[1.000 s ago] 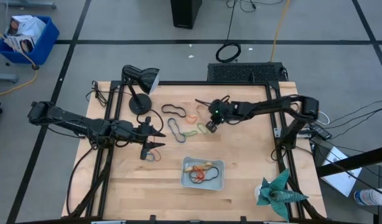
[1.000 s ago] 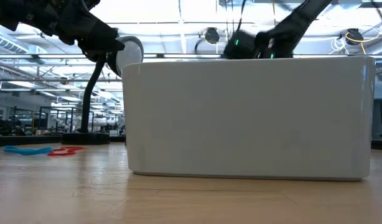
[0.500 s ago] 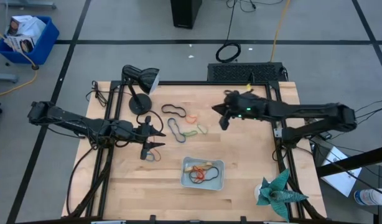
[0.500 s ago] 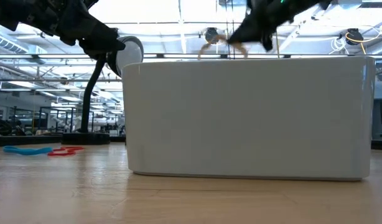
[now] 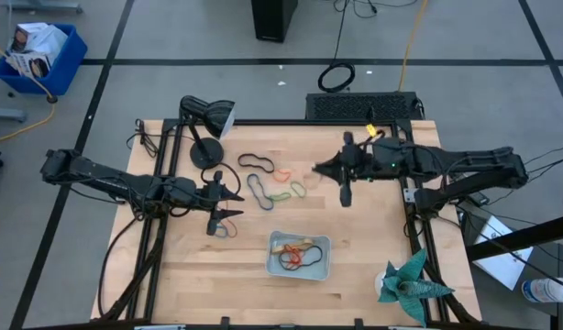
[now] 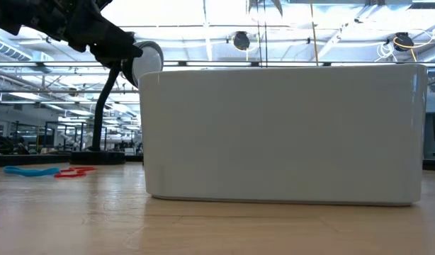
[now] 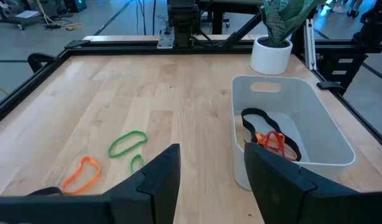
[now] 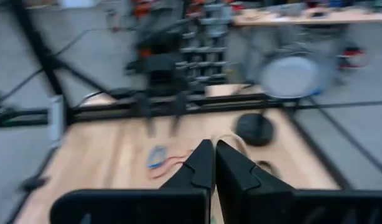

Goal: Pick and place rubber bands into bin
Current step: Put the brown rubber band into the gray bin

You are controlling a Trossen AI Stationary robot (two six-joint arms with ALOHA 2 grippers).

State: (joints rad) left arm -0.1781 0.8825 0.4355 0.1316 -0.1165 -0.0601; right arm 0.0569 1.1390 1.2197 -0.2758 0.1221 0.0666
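Loose rubber bands (image 5: 272, 183) in black, orange and green lie flat on the wooden table's middle. A blue band (image 8: 157, 155) and a red one (image 8: 173, 163) lie nearer the left arm. The bin (image 5: 300, 257) stands near the front edge, with black and orange bands (image 7: 272, 138) in it. My right gripper (image 5: 318, 169) is high above the table, right of the loose bands, shut on a tan band. My left gripper (image 5: 228, 205) hovers open at the table's left, pointing toward the bin (image 7: 290, 124), with nothing between its fingers (image 7: 160, 180). My right gripper pinches a tan rubber band between its shut fingertips. A curve of the band (image 8: 233, 139) shows just beyond the tips. The fingers lie almost level and point toward the table's left side. The band is lifted clear of the table.
A black desk lamp (image 5: 204, 124) stands at the far left of the table. A teal potted plant (image 5: 405, 284) is at the near right corner. A black frame borders the table. In the low view the bin's pale wall (image 6: 281, 134) fills the middle.
My right gripper has risen high off the table from beside the green bands and drawn back toward the right and far side. It has tipped from pointing down to nearly level. It stays shut, and the tan band has gone up with it. The left arm has kept still.
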